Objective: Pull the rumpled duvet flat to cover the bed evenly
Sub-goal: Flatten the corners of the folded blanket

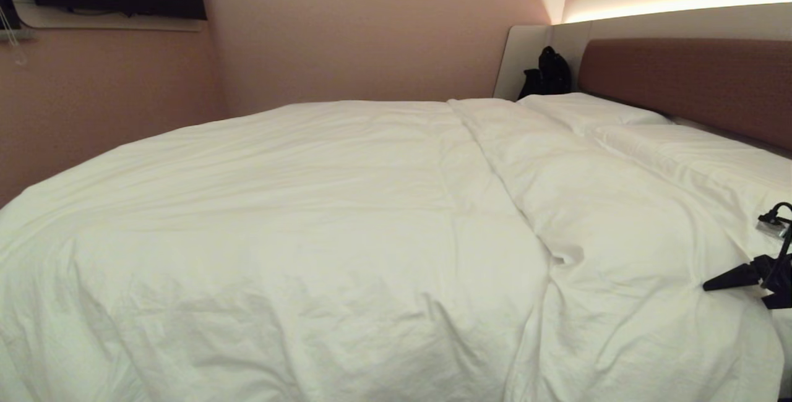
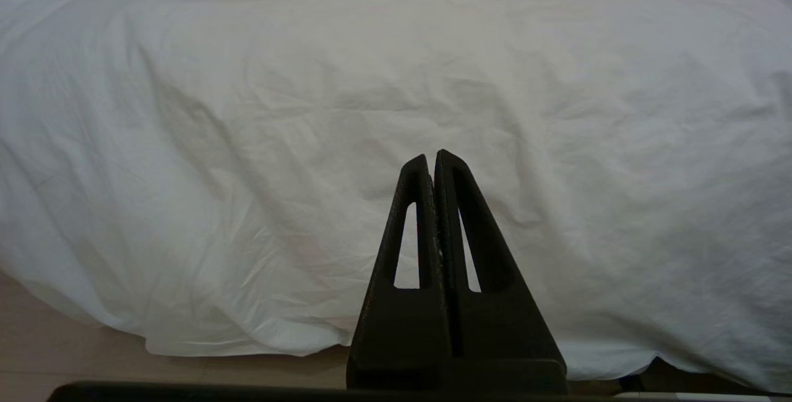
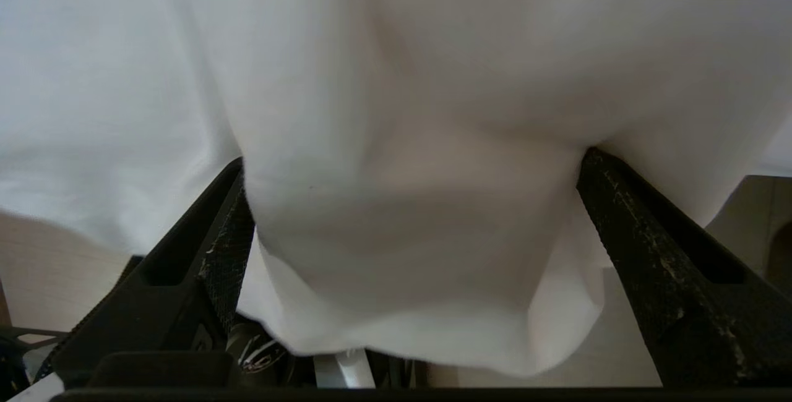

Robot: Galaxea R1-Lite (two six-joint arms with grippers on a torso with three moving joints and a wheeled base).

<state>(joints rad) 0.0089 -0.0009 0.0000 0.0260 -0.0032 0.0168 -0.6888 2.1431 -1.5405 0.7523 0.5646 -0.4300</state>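
Your right gripper (image 3: 408,216) is spread wide at the near right edge of the bed (image 1: 687,80), and a thick fold of the duvet (image 1: 346,222) sits between its 2 fingers (image 3: 643,229), not pinched. The duvet covers the mattress from the near edge towards the 2 pillows (image 1: 594,111) by the headboard, with a long ridge running down its right half. Your left gripper (image 2: 433,158) is closed tight, empty, facing the duvet's hanging near side.

White duvet (image 1: 322,229) across the bed (image 1: 680,80), right tool (image 1: 752,287) at its right edge
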